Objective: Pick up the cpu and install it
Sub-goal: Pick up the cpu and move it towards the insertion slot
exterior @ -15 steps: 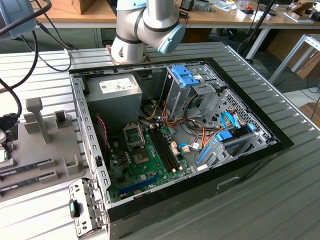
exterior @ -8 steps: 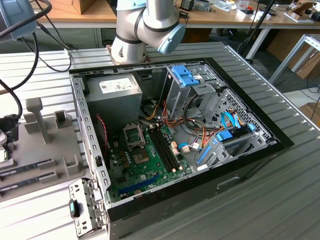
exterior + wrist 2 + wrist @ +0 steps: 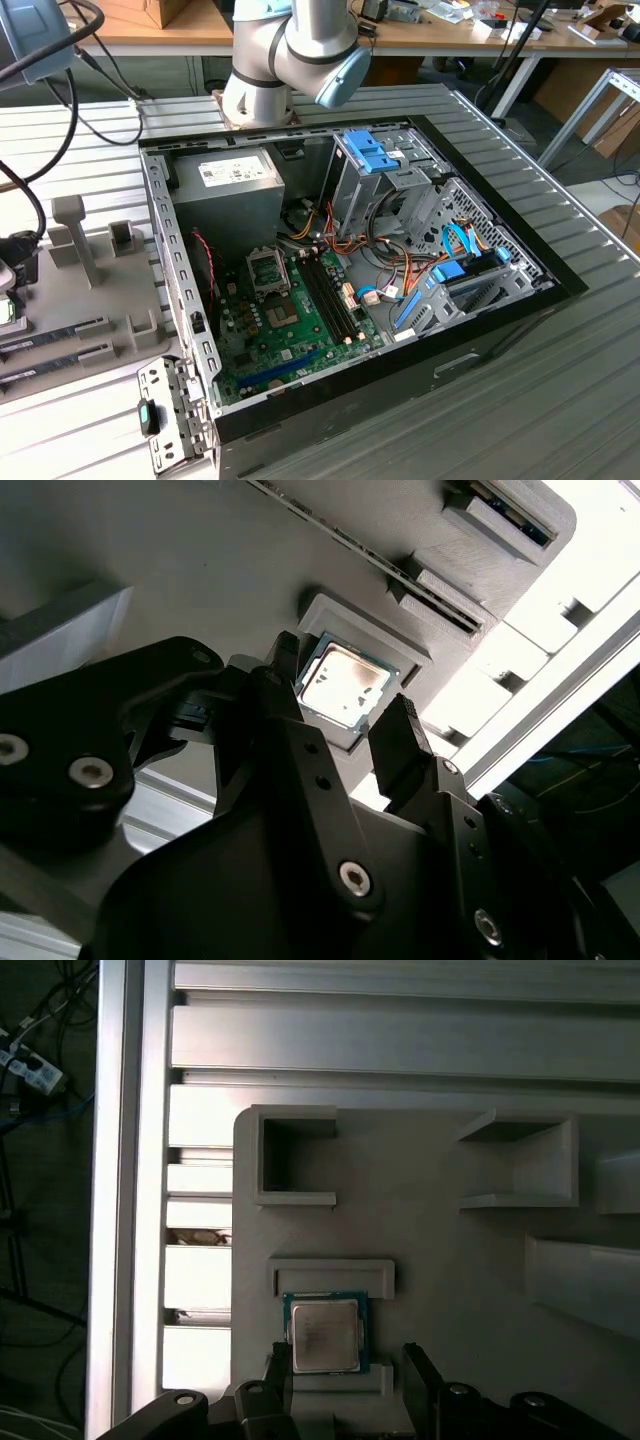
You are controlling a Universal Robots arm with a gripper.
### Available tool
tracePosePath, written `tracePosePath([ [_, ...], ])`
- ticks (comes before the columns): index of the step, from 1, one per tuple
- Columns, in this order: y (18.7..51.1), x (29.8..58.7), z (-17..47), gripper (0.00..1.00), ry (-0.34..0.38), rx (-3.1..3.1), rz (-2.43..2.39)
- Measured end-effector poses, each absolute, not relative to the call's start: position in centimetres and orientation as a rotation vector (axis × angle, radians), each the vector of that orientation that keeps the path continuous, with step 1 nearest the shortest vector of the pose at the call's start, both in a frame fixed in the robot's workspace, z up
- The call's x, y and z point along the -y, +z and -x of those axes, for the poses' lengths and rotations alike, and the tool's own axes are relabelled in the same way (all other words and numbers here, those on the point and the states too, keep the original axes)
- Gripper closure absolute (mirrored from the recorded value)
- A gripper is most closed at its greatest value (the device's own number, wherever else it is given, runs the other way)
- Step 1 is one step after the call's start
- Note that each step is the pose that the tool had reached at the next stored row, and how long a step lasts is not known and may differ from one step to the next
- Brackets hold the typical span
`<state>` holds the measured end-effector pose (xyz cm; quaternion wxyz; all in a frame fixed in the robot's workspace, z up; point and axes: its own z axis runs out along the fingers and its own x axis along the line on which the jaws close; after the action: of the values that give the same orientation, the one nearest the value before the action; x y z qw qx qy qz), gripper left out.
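The cpu (image 3: 322, 1333) lies flat, silver top up, green rim showing, in a shallow framed recess (image 3: 330, 1272) of the grey holder block (image 3: 450, 1290). In the second wrist view the same chip (image 3: 343, 687) glints between two black fingers.

The gripper (image 3: 350, 1365) hangs right over it with the jaws spread, one finger on each side of the chip. One sits close at the chip's edge and the other stands off with a clear gap, so nothing is pinched.

Under the block runs the ribbed aluminium table (image 3: 400, 1040), its slats bright, with dark floor (image 3: 40, 1260) past the edge.

In the exterior view, the open computer case (image 3: 520, 300) holds the middle of that table. Inside are the green motherboard (image 3: 290, 330), the metal-framed socket (image 3: 268, 270) near its centre, and the grey power supply (image 3: 225, 190) at eleven o'clock. The holder block (image 3: 100, 300) is at nine o'clock from the case, and the arm (image 3: 300, 45) looms at twelve. Wooden benches (image 3: 450, 35) line the room from twelve round to one o'clock.
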<state>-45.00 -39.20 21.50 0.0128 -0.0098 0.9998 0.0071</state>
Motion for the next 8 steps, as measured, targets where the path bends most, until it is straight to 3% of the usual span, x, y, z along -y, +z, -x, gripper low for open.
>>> tracePosePath([
  [8,21.08,39.2,45.0,0.44,0.022,-3.116,0.031],
])
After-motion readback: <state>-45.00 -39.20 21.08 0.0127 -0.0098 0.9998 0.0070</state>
